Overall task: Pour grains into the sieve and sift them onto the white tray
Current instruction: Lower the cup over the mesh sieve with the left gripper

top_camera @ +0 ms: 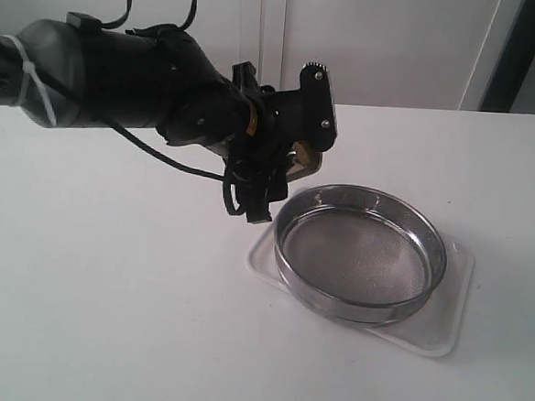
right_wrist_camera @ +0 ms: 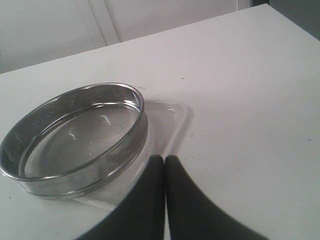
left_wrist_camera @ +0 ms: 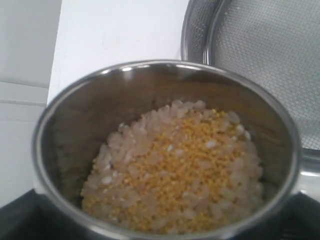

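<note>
My left gripper (top_camera: pixel 287 156) is shut on a small steel cup (left_wrist_camera: pixel 165 67), held above the table just left of the sieve (top_camera: pixel 352 309). Its dark fingers (left_wrist_camera: pixel 17 220) show on both sides of the cup. The grains (left_wrist_camera: pixel 175 170), yellow granules mixed with pale rice-like ones, fill the bottom of the cup. The sieve (left_wrist_camera: pixel 270 50) is a wide, shallow steel ring with fine mesh and nothing in it. It rests on the white tray (top_camera: pixel 448 309). My right gripper (right_wrist_camera: pixel 164 162) is shut on nothing, held well above the table. It is out of the exterior view.
The white table (top_camera: pixel 105 290) spreads to the left and front of the tray. A pale wall with a dark vertical strip (top_camera: pixel 521 53) stands behind the table's far edge.
</note>
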`<act>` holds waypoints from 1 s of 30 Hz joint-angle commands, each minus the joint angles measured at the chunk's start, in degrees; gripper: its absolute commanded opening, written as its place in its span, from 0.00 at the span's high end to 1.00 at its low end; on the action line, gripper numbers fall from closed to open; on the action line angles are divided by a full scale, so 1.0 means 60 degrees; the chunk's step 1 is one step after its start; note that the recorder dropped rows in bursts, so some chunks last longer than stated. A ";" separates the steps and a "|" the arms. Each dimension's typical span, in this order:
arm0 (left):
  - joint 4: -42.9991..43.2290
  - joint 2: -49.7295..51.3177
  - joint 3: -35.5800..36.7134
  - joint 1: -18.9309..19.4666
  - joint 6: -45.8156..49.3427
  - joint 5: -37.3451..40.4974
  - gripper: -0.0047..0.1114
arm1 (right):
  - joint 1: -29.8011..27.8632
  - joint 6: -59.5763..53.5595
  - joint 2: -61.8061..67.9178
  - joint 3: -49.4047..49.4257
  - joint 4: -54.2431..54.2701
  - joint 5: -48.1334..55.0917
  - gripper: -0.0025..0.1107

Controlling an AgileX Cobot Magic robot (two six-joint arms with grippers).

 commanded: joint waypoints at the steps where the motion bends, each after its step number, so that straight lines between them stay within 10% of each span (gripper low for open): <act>1: -0.0005 0.0277 -0.0211 -0.0058 0.0192 0.0011 0.96 | -0.0019 0.0003 -0.0041 0.0053 0.0000 -0.0119 0.98; 30: -0.0033 0.1752 -0.1779 -0.0459 0.1558 0.1035 0.96 | -0.0019 0.0003 -0.0041 0.0053 0.0000 -0.0119 0.98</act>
